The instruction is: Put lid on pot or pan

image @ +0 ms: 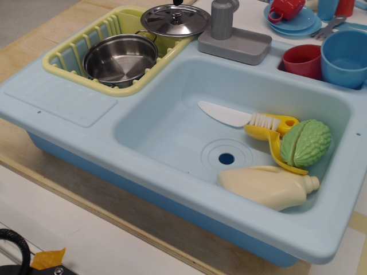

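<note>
Single high oblique view — close over sink
</note>
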You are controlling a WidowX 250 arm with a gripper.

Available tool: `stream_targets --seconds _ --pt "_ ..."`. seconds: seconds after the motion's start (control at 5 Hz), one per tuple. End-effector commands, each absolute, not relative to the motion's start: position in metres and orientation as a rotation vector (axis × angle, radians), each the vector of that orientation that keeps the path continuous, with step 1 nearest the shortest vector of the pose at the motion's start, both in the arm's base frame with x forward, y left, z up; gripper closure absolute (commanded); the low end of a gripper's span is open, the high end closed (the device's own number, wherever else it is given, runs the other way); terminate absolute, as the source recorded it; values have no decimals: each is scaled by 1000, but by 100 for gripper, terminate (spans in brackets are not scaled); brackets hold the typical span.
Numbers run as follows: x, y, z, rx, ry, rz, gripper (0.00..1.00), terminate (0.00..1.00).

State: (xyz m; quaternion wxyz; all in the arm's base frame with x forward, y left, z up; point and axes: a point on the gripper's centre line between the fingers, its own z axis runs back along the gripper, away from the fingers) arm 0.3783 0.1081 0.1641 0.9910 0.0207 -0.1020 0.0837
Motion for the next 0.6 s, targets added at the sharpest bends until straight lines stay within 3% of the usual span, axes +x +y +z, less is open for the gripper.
stream_targets --seconds 0.0,0.4 --pt "378 108 164 42 -205 168 0 0" --pt "383 111 153 64 -210 157 0 0"
